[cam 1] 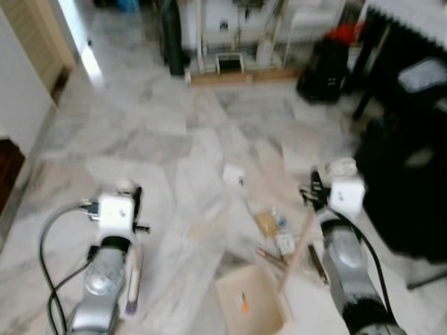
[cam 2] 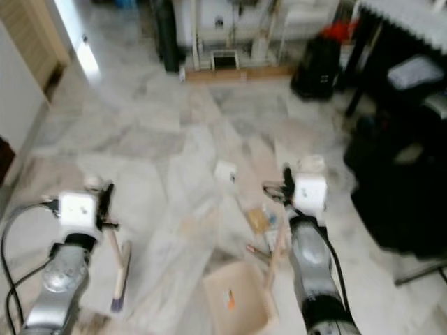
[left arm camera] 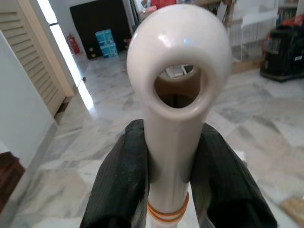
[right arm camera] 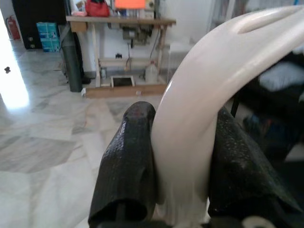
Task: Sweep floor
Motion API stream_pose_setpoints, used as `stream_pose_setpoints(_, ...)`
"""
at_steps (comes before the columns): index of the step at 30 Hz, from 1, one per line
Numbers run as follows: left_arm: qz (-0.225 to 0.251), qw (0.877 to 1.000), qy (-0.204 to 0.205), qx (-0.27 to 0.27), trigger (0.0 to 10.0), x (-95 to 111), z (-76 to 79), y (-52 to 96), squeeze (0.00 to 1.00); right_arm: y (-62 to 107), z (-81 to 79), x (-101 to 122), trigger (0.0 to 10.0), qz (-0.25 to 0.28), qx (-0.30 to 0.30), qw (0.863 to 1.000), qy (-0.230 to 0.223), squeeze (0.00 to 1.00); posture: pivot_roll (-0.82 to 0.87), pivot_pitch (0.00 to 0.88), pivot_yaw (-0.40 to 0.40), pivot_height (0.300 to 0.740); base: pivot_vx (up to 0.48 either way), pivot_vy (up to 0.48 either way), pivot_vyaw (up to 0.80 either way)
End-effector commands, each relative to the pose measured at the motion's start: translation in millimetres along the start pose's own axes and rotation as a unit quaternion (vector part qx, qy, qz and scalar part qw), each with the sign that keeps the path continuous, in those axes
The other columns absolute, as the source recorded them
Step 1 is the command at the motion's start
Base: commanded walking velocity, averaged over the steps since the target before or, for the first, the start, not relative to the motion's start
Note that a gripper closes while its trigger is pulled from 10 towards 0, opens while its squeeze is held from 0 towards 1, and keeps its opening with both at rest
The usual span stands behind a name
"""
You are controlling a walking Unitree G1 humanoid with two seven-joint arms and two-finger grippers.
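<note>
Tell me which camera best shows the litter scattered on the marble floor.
The left eye view: the small scattered litter lies mid-floor, ahead of the beige plastic dustpan. The right eye view shows it likewise, blurrier. The wrist views show handles instead.

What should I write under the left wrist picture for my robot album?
The left pincer grips a cream broom handle with a hanging hole, above a marble floor.
</note>
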State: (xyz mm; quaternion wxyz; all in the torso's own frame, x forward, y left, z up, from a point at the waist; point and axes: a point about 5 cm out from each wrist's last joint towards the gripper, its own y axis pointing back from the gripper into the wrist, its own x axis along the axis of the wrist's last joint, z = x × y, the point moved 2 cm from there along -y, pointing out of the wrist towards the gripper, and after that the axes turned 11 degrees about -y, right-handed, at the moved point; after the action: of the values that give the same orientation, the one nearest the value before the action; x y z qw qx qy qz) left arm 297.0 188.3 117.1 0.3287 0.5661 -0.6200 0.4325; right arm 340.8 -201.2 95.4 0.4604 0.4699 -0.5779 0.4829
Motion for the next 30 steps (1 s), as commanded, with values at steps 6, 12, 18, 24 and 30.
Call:
stream_pose_setpoints(6, 0.021, 1.0, -0.01, 0.014, 10.0, 7.3, -9.6, -1.8, 0.0, -5.0, -7.1, 9.1, 10.0, 0.018, 0.011, 1.0, -0.007, 0.0, -0.01, 0.074, -0.03, 0.74, 0.332, 0.0, 0.0)
stream_pose_setpoints(12, 0.021, 1.0, -0.01, 0.014, 10.0, 7.1, -9.1, -0.9, 0.0, -4.6, -7.9, 7.7, 10.0, 0.014, 0.014, 1.0, -0.005, 0.0, -0.01, 0.063, -0.031, 0.74, 0.33, 0.0, -0.73)
stream_pose_setpoints(18, 0.023, 1.0, -0.01, 0.013, 10.0, 7.4, -9.4, -0.9, 0.0, -4.3, -10.9, 8.6, 10.0, 0.02, 0.018, 1.0, -0.006, 0.0, -0.01, 0.054, -0.028, 0.74, 0.331, 0.0, 0.0)
stream_pose_setpoints(24, 0.026, 0.999, -0.011, 0.017, 10.0, 9.0, -11.3, -2.4, 0.0, -4.2, -11.1, 9.2, 10.0, 0.022, 0.019, 1.0, -0.007, 0.0, -0.01, 0.054, -0.028, 0.74, 0.331, 0.0, 0.0)
stream_pose_setpoints(30, 0.03, 0.999, -0.009, 0.018, 10.0, 11.0, -12.2, -3.7, 0.0, -4.3, -9.3, 10.2, 10.0, 0.024, 0.016, 1.0, -0.006, 0.0, -0.01, 0.063, -0.028, 0.74, 0.33, 0.0, 0.0)
